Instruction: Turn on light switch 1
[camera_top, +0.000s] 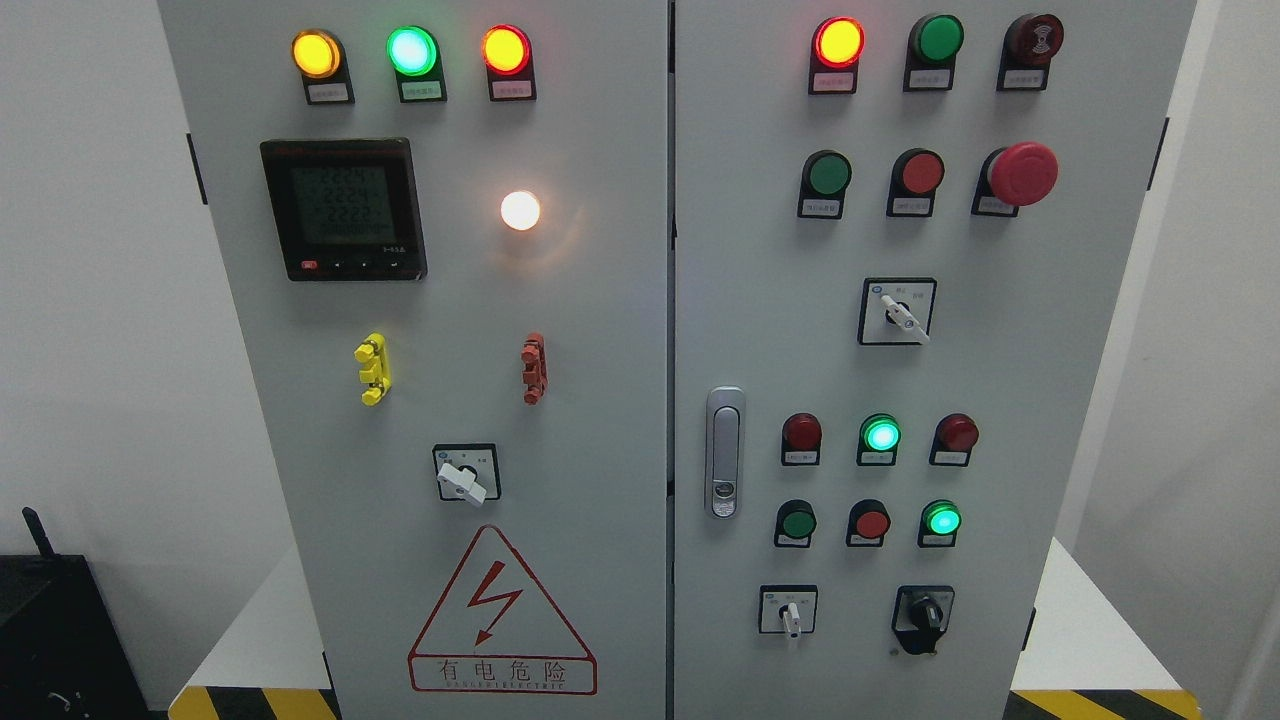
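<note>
A grey two-door electrical cabinet (620, 420) fills the head view. On the left door a white rotary switch (463, 482) sits below a yellow terminal block (372, 369) and a red one (534, 368); its handle points down to the right. A white lamp (520, 210) above it is lit. On the right door there are rotary switches at mid height (903, 317) and at the bottom (791, 615), plus a black one (922, 618). I cannot tell which is light switch 1. Neither of my hands shows.
Lit yellow (316, 53), green (412, 50) and red (506, 50) lamps top the left door above a digital meter (344, 209). The right door carries push buttons, a red mushroom stop button (1022, 173) and a door handle (724, 452). A black box (60, 640) stands lower left.
</note>
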